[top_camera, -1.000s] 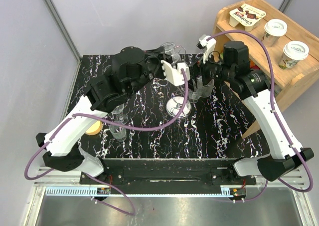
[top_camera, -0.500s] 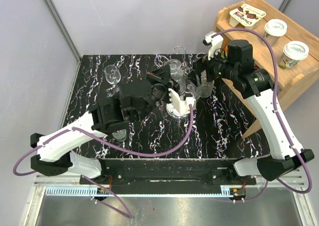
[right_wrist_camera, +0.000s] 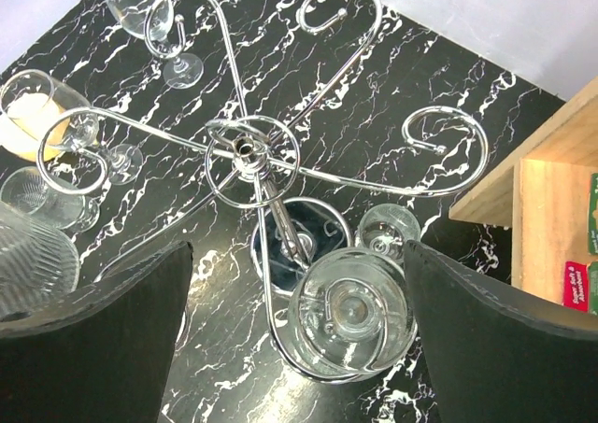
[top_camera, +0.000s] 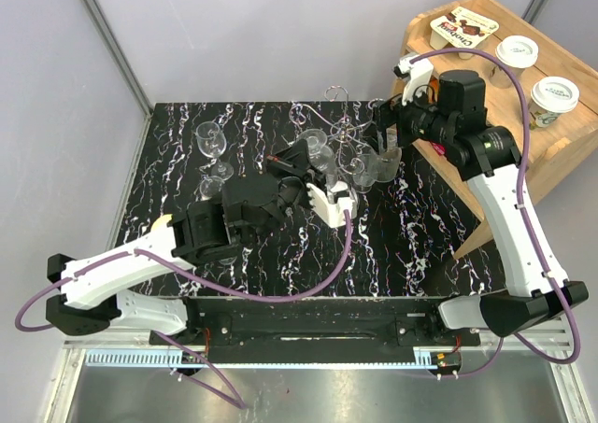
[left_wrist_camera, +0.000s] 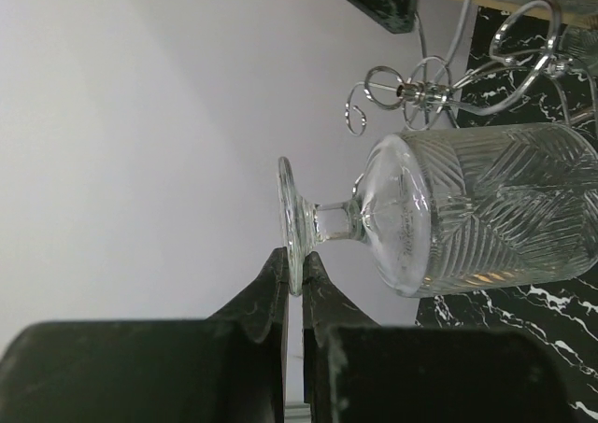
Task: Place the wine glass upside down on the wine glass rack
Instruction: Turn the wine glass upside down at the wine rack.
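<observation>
The left gripper [left_wrist_camera: 294,266] is closed on the thin rim of the wine glass [left_wrist_camera: 467,208] foot. That hold looks slim, so the hang probably wants a slow, level approach: stem fed into an open wire slot, foot riding above the wires, release only once it is seated. The glass juts out beyond the gripper and lies sideways in the wrist view, its ribbed bowl farthest away. Just past the bowl, the chrome wine glass rack [left_wrist_camera: 422,91] stands on the black marbled bench [top_camera: 420,246], not clearly touching the glass. Beyond, the right gripper [right_wrist_camera: 297,255] hovers spread wide above the rack, gripping nothing. Another glass [right_wrist_camera: 351,318] appears to hang upside down from one arm.
</observation>
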`<act>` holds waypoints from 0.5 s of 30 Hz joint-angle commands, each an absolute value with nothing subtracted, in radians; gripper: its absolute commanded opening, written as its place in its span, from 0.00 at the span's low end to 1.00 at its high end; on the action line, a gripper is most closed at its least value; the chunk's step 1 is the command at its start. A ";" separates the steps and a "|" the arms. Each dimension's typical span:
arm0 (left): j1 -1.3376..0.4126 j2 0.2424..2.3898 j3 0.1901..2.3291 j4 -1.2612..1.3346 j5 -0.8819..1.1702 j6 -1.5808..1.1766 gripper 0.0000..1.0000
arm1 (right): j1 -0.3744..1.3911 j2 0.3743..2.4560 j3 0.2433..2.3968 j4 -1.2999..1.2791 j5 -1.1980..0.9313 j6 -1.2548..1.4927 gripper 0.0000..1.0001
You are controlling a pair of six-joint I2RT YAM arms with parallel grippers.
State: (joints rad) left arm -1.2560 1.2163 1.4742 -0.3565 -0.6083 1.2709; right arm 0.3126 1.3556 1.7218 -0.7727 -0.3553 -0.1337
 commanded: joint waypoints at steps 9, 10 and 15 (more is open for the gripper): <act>-1.264 1.177 1.355 -0.149 -0.653 1.209 0.00 | 0.281 1.402 1.819 -0.755 -0.377 -0.109 0.99; -1.264 1.178 1.341 -0.137 -0.653 1.210 0.00 | 0.279 1.402 1.819 -0.756 -0.379 -0.109 0.99; -1.264 1.204 1.299 -0.071 -0.660 1.235 0.00 | 0.272 1.397 1.812 -0.756 -0.393 -0.110 1.00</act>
State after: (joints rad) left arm -1.2583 1.2125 1.3090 -0.2649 -0.6147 1.2251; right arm 0.2848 1.4036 1.7756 -0.7753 -0.3614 -0.1223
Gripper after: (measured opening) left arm 0.049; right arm 0.993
